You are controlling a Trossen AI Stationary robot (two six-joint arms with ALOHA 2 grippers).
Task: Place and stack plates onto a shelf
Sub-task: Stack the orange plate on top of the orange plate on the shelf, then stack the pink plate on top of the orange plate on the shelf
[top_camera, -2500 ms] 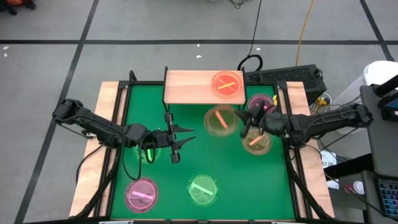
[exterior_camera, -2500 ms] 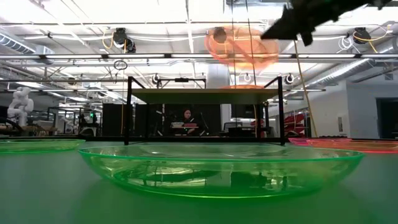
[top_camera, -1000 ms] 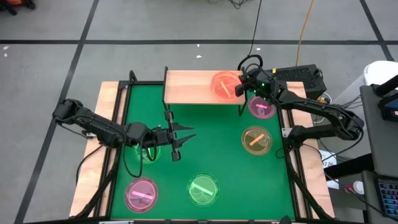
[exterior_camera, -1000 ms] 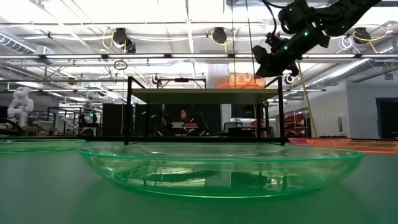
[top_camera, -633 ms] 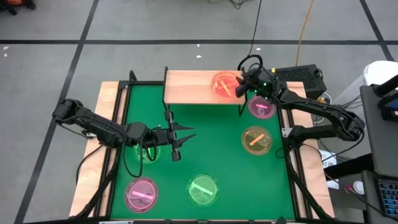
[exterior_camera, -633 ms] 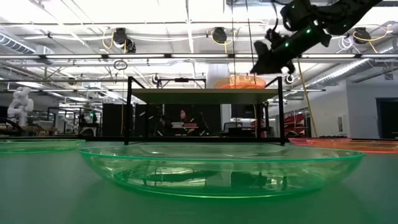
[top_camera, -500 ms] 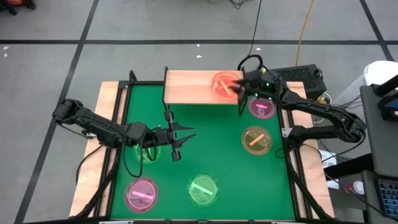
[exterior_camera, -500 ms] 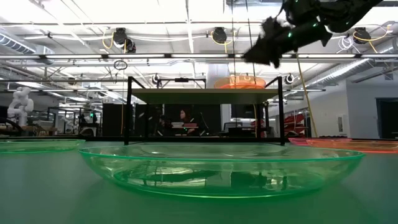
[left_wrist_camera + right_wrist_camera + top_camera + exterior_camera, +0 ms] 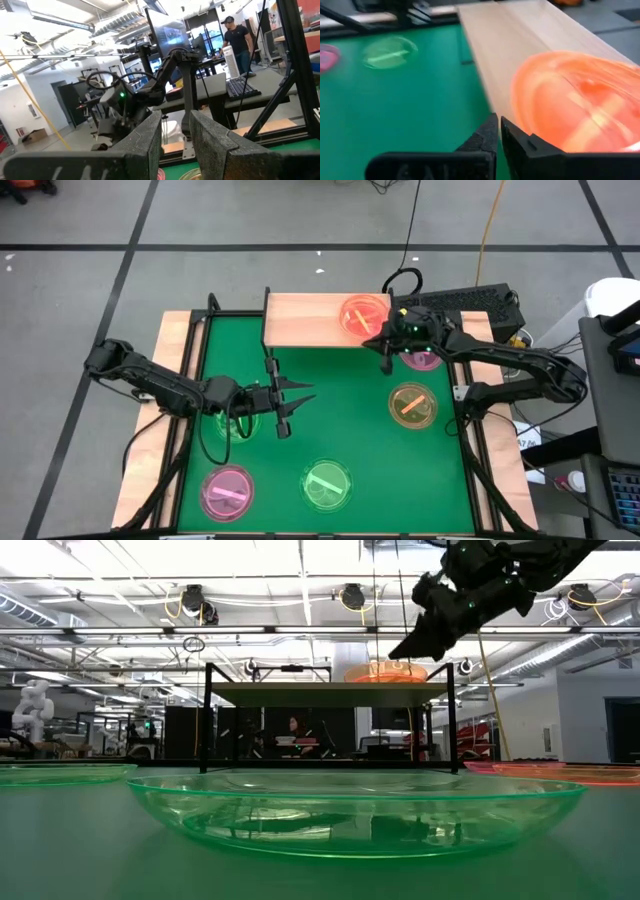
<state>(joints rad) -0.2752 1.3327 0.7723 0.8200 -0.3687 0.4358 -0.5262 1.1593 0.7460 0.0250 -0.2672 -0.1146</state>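
the right gripper (image 9: 384, 345) hangs at the front edge of the shelf (image 9: 300, 320), just off the stacked pink-orange plates (image 9: 364, 315). its fingers (image 9: 492, 131) are pressed almost together with nothing between them, so it carries nothing. the stack sits on the right half of the light-wood board, well seated in the low view (image 9: 386, 671), with its near rim close to the board's front edge in the right wrist view.

the left gripper (image 9: 283, 402) waits over the left middle of the green table (image 9: 300, 440), fingers (image 9: 145, 142) slightly parted and empty, with a green plate (image 9: 236, 423) under its wrist.

on the table the other plates lie apart: a pink one (image 9: 424, 358) partly under the right arm, an amber one (image 9: 412, 405) in front of it, a green one (image 9: 327, 485) near the front middle, and a pink one (image 9: 227, 492) at the front left.

the risk, as i judge it: the right gripper is so close to the stack that a sideways swing could clip the rim and slide the light dishes off the board. reaching low for the pink plate beneath its arm could also catch the black shelf leg.
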